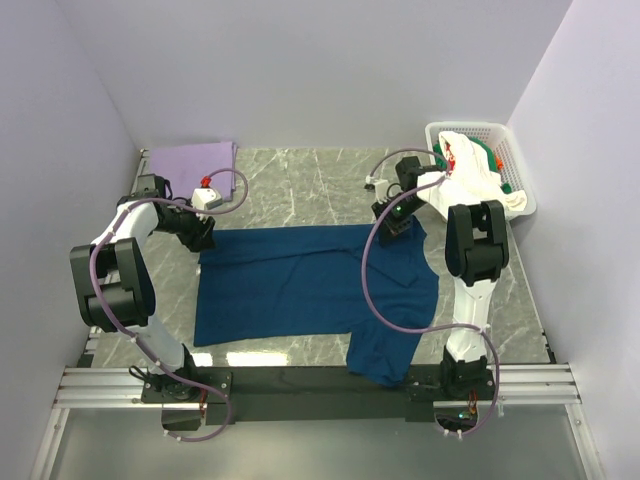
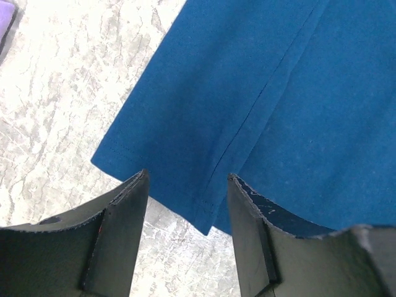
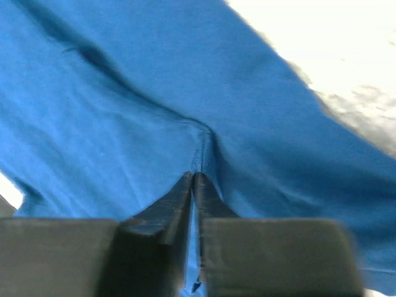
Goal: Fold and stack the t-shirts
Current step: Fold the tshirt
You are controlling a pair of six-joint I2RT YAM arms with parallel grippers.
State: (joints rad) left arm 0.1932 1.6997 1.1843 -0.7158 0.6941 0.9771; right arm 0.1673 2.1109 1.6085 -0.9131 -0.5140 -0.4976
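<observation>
Limp navy t-shirt [image 1: 300,285] lies flat; right gripper [image 3: 193,177] seemingly pinches a fold near its far edge, left gripper [image 2: 187,176] gapes over the far-left corner.

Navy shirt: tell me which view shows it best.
Top external: the navy shirt lies spread out, nearly all of it visible. Left wrist shows only a hemmed corner at the open left tool; right wrist shows only a fold pinched in the right tool.
</observation>
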